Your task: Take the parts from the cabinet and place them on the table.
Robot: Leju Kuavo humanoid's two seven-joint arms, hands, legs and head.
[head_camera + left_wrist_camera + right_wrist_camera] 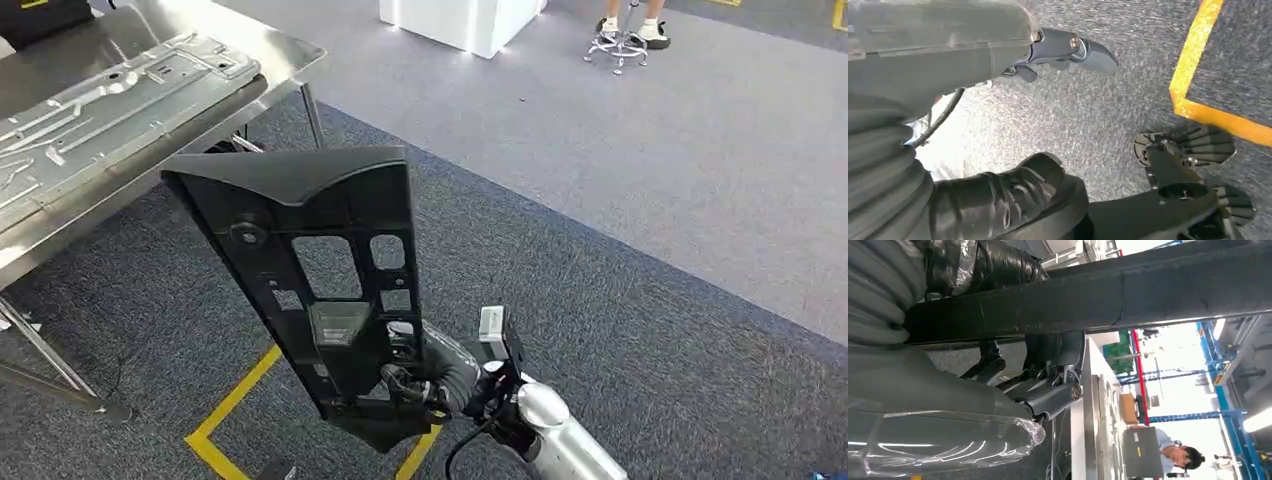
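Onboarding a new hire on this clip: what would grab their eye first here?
First, the large black plastic panel with rectangular cutouts, held upright mid-frame over the grey carpet by the right hand gripping its lower end. Next, the shiny stainless steel table at upper left, carrying a long stamped silver metal part. The yellow floor tape below the panel also stands out.

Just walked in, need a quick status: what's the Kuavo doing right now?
Mid-carry. The right hand grips a black plastic panel by its lower end, holding it up over the grey carpet, short of the steel table. A grey stamped metal part already lies on that table. The left hand hangs beside the body over the floor, holding nothing. The panel isn't on the table yet.
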